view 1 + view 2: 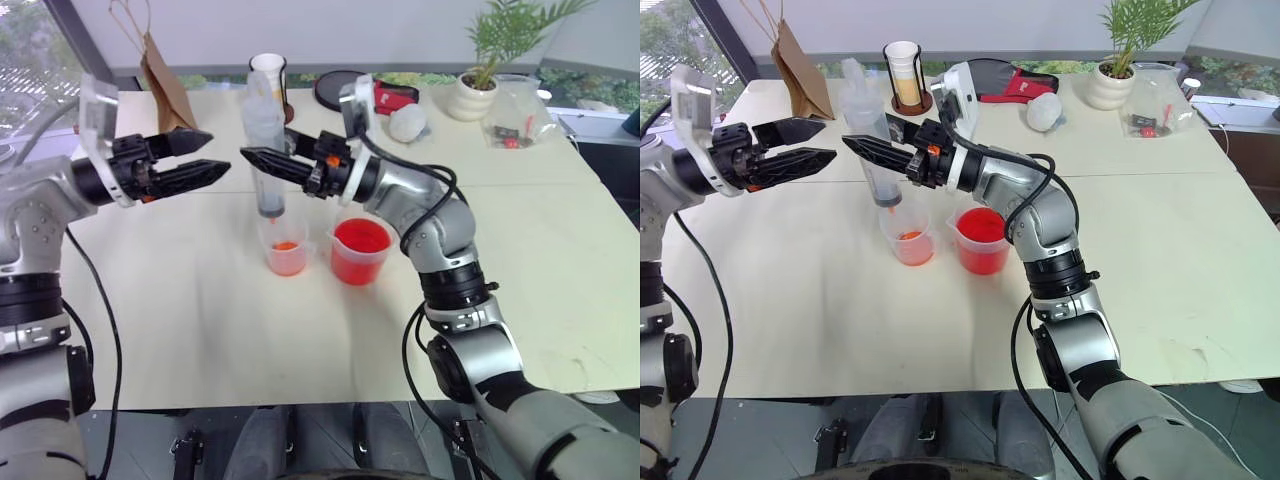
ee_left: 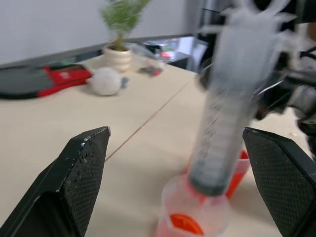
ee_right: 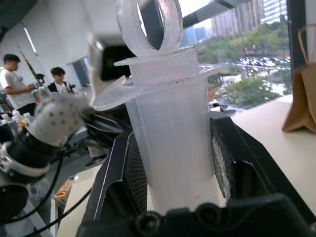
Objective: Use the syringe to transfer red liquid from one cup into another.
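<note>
My right gripper [image 1: 266, 150] is shut on the barrel of the clear syringe [image 1: 265, 140], holding it upright. The plunger ring [image 3: 148, 22] sits close above the flange. The syringe's lower end reaches into the mouth of the smaller clear cup [image 1: 285, 257], which holds a little orange-red liquid [image 2: 182, 223] at its base. Right of it stands the larger beaker [image 1: 360, 252], vivid with red liquid. My left gripper [image 1: 212, 157] is open, level, a short way left of the syringe and apart from it; its black fingers [image 2: 84, 168] stand on either side of the syringe in the left wrist view.
At the back of the pale table [image 1: 200, 320] stand a tall white and tan cup in a dark holder [image 1: 268, 72], a brown paper bag [image 1: 168, 90], a red and black item [image 1: 385, 95], a white ball [image 1: 408, 122], a potted plant [image 1: 480, 85] and a plastic bag [image 1: 515, 125]. Two people [image 3: 12, 81] stand far off.
</note>
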